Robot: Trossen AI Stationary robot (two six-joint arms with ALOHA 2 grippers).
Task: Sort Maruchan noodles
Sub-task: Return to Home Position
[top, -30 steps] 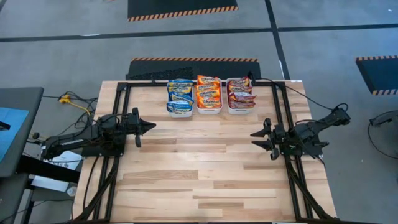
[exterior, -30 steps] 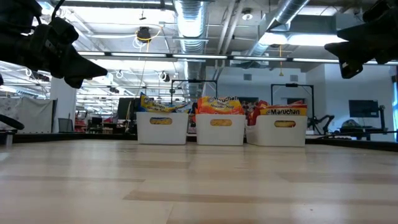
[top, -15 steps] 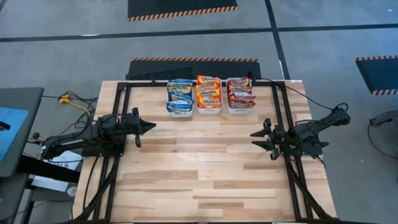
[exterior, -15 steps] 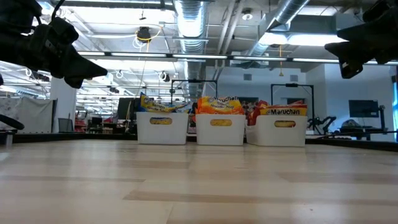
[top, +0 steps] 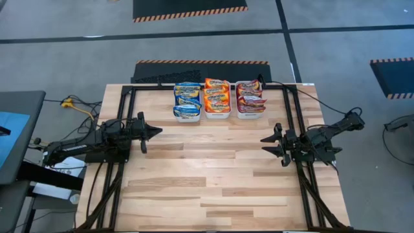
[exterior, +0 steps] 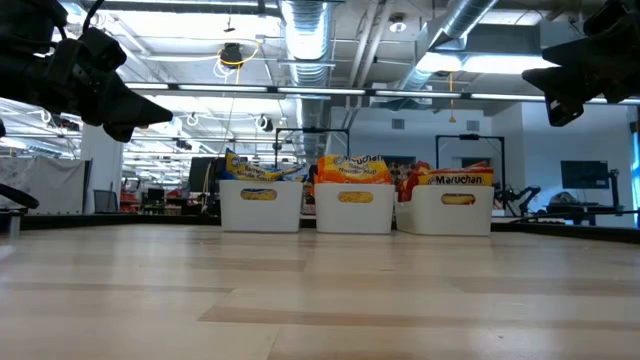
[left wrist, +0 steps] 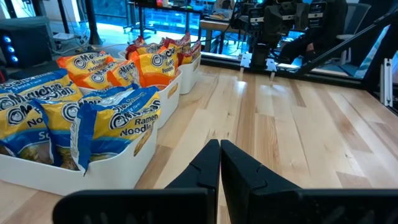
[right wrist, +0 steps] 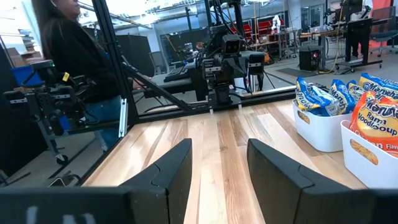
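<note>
The Maruchan noodles lie sorted by colour in three white trays at the table's far edge: blue packets [top: 187,95] in the left tray [top: 186,115], orange-red packets [top: 217,96] in the middle one, dark red packets [top: 250,95] in the right one. My left gripper [top: 158,131] hovers shut, pointing level, over the table's left side. My right gripper [top: 266,144] hovers open over the right side. Both hold nothing and stand well clear of the trays.
A black frame [top: 123,103] runs along the table's left, right and far edges. The wide wooden tabletop [top: 207,168] lies bare between the arms and toward the near edge. A person [right wrist: 68,56] stands beyond the table's left side.
</note>
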